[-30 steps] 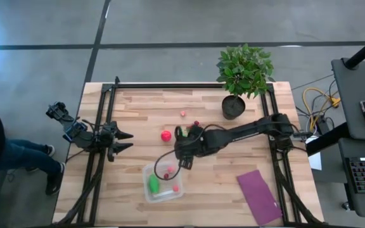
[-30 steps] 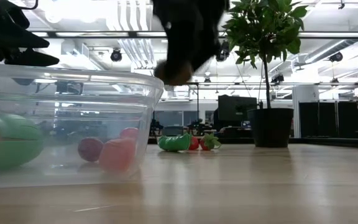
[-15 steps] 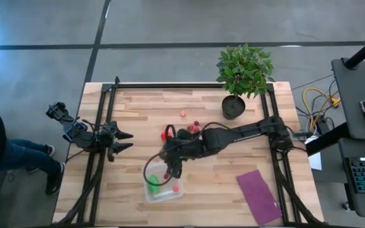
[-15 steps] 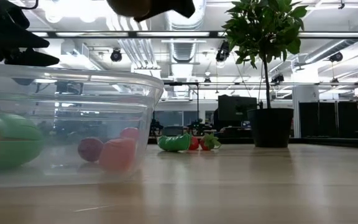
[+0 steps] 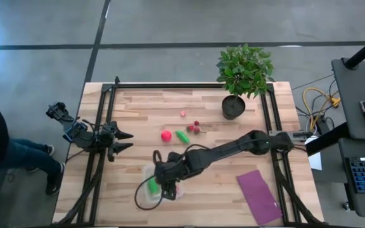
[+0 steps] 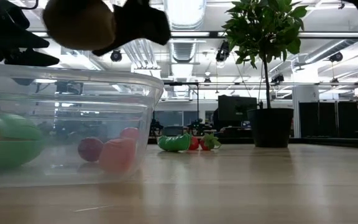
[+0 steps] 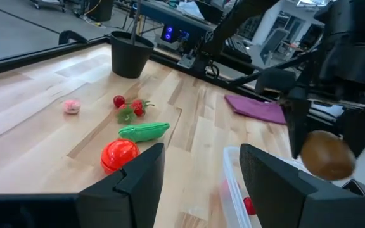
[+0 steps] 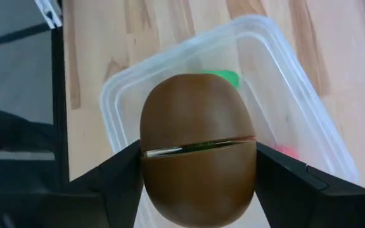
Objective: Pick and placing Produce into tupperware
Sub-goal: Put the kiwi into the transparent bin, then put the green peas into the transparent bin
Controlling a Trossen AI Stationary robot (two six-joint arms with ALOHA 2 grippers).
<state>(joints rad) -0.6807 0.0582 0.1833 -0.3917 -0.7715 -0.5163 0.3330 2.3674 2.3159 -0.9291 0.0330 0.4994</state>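
Brown oval produce [image 8: 198, 168], split by a thin seam, is recorded in the right wrist view clamped between the two fingers of the right gripper [image 8: 198, 190], directly above the clear tupperware [image 8: 116, 104]; a green piece [image 8: 228, 78] and a pink bit [image 8: 288, 151] are seen inside through the plastic. The hold over the box opening is judged to be preparation for a drop.

High view: the right arm is stretched across the wooden table [image 5: 138, 107] with its gripper [image 5: 165, 176] over the tupperware [image 5: 146, 201] near the front edge. Left on the table are a red ball [image 5: 166, 135], a green oblong piece [image 5: 182, 136], a cluster of small red bits [image 5: 194, 127] and a single pink bit [image 5: 182, 114]. The left gripper [image 5: 125, 140] is parked at the table's left edge, fingers apart and empty. A potted plant [image 5: 243, 69] and a purple cloth [image 5: 258, 196] are also listed.

Low view: the brown oval [image 6: 79, 23] is held above the box rim [image 6: 73, 71]; a green piece [image 6: 11, 140] and reddish pieces [image 6: 118, 154] lie inside.

Left wrist view: the left fingers [image 7: 138, 180] stand parted with nothing between them; the brown oval [image 7: 325, 155] is probably just above the box wall, though the edge is poorly shown.

No brand, label or legible writing is found in any view.
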